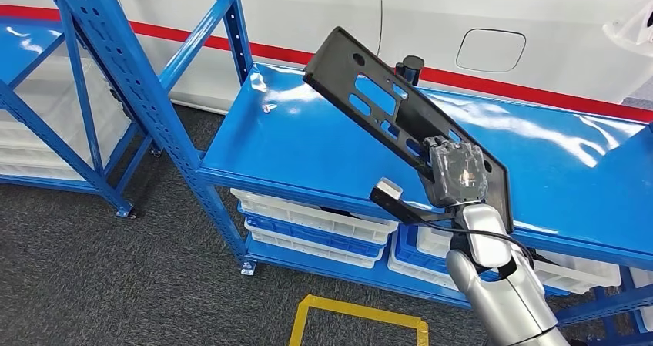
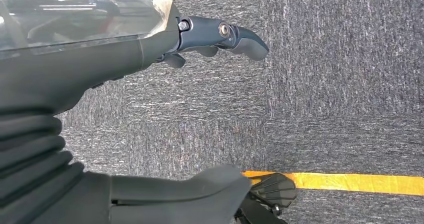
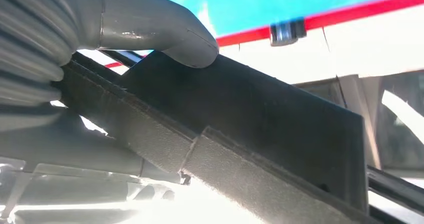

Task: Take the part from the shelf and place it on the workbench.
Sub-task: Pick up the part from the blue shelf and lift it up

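One long black part (image 1: 389, 115), a flat plate pierced with slots and round holes, is held up in the air by the right hand (image 1: 457, 175), tilted so its far end rises toward the upper left over the blue shelf board (image 1: 293, 146) and clear of it. In the right wrist view the thick grey thumb (image 3: 165, 34) presses on the part's (image 3: 260, 129) dark face and the fingers are clamped on it from the other side, though glare there makes the lower grip hard to read. Broad bare blue surface lies under and to either side of the plate; the board's front edge runs just below the hand, and a blue upright post (image 1: 131, 84) with diagonal braces stands well to the left. A small dark cylinder (image 1: 410, 67) stands near the board's back edge, just behind the part. On the lower tier sit stacked white trays (image 1: 316, 221) with blue ones between them; what they hold cannot be seen. Behind the shelf runs a white panel with a red stripe (image 1: 531, 90). Dark grey carpet (image 1: 92, 277) covers the floor, with a yellow tape outline (image 1: 358, 315) in front of the shelf. The left hand (image 2: 150, 109) hangs over the carpet beside a yellow line (image 2: 350, 181), its fingers (image 2: 235, 37) apart and holding nothing.
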Available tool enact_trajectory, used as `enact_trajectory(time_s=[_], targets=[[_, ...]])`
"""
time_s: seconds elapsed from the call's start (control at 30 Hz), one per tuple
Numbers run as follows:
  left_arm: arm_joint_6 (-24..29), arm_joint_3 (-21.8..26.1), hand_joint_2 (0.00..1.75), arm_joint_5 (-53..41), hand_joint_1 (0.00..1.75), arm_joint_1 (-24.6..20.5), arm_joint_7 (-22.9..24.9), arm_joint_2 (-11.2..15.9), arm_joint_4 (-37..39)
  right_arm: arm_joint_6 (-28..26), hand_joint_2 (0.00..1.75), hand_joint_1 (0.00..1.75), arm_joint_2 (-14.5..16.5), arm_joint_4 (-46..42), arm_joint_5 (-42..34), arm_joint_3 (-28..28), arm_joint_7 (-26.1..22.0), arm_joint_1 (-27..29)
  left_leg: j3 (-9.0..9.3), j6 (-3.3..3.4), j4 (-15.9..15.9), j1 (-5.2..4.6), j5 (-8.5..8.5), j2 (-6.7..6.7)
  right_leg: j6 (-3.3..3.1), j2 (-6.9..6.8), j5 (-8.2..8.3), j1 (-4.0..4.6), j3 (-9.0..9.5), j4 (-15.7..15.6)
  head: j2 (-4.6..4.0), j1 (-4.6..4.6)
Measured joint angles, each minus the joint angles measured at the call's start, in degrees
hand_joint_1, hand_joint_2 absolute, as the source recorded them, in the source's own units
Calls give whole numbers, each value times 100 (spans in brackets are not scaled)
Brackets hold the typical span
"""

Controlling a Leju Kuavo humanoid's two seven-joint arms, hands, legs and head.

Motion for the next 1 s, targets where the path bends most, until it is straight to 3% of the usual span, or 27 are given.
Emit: enact_trajectory(time_s=[0.13,0.23,0.37,0.43,0.53,0.67,0.83,1.0], targets=[[2,-2,175,0,0,0,1,-1,0,-39,175,175,13,-195,-66,-72,-62,82,-3,1,-1,-2,-1,2,1,1,1,0,15,0,0,-1],[24,-4,175,0,0,3,56,-1,0,-420,175,175,22,-336,-447,-141,-374,176,-11,2,0,-3,1,0,3,0,4,-1,29,2,0,-1],[70,-5,175,-1,0,5,210,-1,0,-1023,175,175,30,-752,-1633,-279,-1033,307,-13,1,0,-3,0,2,3,1,4,-1,28,2,0,-1],[69,-7,175,-1,0,6,238,-1,0,-1012,175,175,30,-997,-2714,-324,-1504,389,-13,1,-2,-3,-1,3,1,1,2,-1,26,1,0,-1],[59,-7,175,-1,0,6,231,1,0,-625,175,175,33,-1375,-4686,-319,-2184,567,-13,1,-4,-2,-2,2,-1,1,0,0,24,1,0,-1],[34,-7,175,-1,0,11,220,1,0,-372,175,175,43,-1683,-5343,-314,-2392,736,-12,0,-6,-1,-2,4,-1,1,0,0,17,0,0,0],[-13,-8,175,-1,0,31,122,8,5,981,175,175,21,-2189,-7700,-320,-3090,1128,-11,0,-6,-2,-6,-9,-3,-7,-9,0,0,-1,0,1],[3,-7,175,33,0,81,33,10,15,1529,175,175,33,-2874,-8278,-363,-3346,1455,-20,6,1,-13,-16,-3,7,-6,-6,-4,25,-14,0,-1]])
